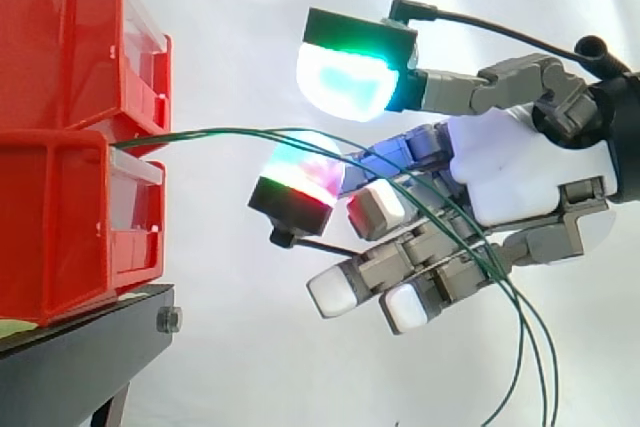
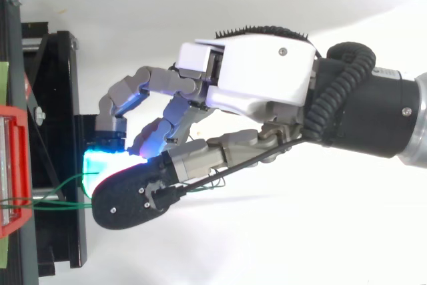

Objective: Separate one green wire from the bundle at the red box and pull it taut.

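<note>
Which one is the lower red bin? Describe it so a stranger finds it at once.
Start at the black stand at the side view's lower left; two red bins are stacked on it. Take the lower bin, resting directly on the stand. Unlike the upper bin, it has the green wires leaving just above its top edge toward the hand.

The robot hand (image 2: 260, 71) reaches in from the right toward the black stand (image 2: 67, 85) at the left; thin green wires (image 2: 53, 203) run rightward from the red box (image 2: 19, 115) at the left edge, across the stand, and pass under the robot hand.
</note>
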`<state>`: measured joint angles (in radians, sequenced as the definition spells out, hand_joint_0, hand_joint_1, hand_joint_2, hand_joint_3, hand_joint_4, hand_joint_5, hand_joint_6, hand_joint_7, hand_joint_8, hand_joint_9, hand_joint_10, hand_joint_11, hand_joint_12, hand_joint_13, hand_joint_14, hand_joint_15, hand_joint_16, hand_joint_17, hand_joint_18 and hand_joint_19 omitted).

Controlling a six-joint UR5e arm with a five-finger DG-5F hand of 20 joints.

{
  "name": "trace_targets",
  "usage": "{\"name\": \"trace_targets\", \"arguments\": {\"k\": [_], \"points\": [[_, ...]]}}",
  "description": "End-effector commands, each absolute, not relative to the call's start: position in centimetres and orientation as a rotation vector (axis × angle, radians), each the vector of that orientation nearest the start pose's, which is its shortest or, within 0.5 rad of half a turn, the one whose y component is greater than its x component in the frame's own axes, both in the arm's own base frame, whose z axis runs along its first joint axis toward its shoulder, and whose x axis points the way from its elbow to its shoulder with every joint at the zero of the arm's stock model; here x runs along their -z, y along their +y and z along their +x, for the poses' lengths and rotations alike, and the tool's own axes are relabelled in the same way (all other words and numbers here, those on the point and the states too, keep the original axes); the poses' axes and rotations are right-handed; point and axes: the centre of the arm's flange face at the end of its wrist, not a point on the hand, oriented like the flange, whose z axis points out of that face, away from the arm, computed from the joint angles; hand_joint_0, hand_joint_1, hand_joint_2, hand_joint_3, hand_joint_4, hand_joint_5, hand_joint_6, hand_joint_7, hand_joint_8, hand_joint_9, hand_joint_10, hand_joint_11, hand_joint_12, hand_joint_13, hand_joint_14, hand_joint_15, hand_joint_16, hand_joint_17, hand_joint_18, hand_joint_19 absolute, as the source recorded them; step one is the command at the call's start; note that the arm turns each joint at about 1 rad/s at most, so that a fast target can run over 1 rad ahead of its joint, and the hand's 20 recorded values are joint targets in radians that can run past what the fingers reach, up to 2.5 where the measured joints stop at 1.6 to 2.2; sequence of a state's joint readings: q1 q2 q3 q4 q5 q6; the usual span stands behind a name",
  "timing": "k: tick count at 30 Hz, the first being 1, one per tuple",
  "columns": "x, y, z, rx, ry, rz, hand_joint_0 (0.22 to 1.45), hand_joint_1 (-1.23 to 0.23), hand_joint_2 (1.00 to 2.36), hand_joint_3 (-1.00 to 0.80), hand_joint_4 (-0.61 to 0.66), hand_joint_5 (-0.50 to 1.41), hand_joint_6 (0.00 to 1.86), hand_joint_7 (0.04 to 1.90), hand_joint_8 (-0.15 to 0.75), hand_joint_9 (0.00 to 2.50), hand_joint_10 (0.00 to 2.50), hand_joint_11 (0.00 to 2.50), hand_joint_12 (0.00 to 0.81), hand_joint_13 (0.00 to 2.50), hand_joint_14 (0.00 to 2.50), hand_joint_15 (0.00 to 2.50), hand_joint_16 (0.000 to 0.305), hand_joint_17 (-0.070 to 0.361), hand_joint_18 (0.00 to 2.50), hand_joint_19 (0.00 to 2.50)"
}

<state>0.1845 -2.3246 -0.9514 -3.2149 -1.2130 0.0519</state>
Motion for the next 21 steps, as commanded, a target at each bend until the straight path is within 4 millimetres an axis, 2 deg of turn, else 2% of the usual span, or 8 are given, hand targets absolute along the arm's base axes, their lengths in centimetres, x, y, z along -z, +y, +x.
{"name": "trace_targets", "arguments": {"k": [1, 7, 12, 14, 17, 18, 21], "points": [[-31.01, -2.93, 76.74, -0.975, 1.212, 1.417, 0.57, -0.58, 1.01, -0.42, 0.08, -0.13, 0.86, 0.94, 0.264, 1.17, 0.03, 0.77, 0.324, 0.81, 0.02, 0.47, 0.052, 0.117, 0.76, 0.68], [-31.12, -3.17, 76.71, -0.972, 1.210, 1.415, 0.57, -0.65, 1.02, -0.25, 0.07, -0.13, 0.86, 1.03, 0.272, 1.17, 0.03, 0.76, 0.330, 0.81, 0.02, 0.47, 0.052, 0.118, 0.76, 0.68], [-31.12, -3.33, 76.70, -0.965, 1.207, 1.415, 0.58, -0.74, 1.02, -0.11, 0.04, -0.14, 0.90, 1.03, 0.281, 1.15, 0.03, 0.76, 0.336, 0.81, 0.02, 0.47, 0.054, 0.122, 0.77, 0.66], [-31.12, -3.33, 76.70, -0.962, 1.210, 1.412, 0.59, -0.74, 1.02, -0.14, 0.06, -0.14, 0.91, 0.96, 0.277, 1.14, 0.02, 0.76, 0.334, 0.81, 0.02, 0.47, 0.054, 0.121, 0.77, 0.67], [-31.24, -3.34, 76.68, -0.962, 1.209, 1.410, 0.57, -0.71, 1.02, -0.31, 0.09, -0.14, 0.91, 0.93, 0.269, 1.14, 0.03, 0.76, 0.328, 0.80, 0.02, 0.47, 0.053, 0.119, 0.76, 0.67], [-31.11, -3.35, 76.68, -0.959, 1.211, 1.412, 0.54, -0.65, 1.01, -0.39, 0.10, -0.14, 0.91, 0.92, 0.270, 1.14, 0.03, 0.76, 0.331, 0.81, 0.02, 0.47, 0.054, 0.122, 0.77, 0.67], [-31.11, -3.47, 76.67, -0.957, 1.210, 1.412, 0.52, -0.59, 1.00, -0.44, 0.10, -0.14, 0.90, 0.92, 0.279, 1.15, 0.03, 0.76, 0.339, 0.81, 0.02, 0.46, 0.056, 0.125, 0.78, 0.67]]}}
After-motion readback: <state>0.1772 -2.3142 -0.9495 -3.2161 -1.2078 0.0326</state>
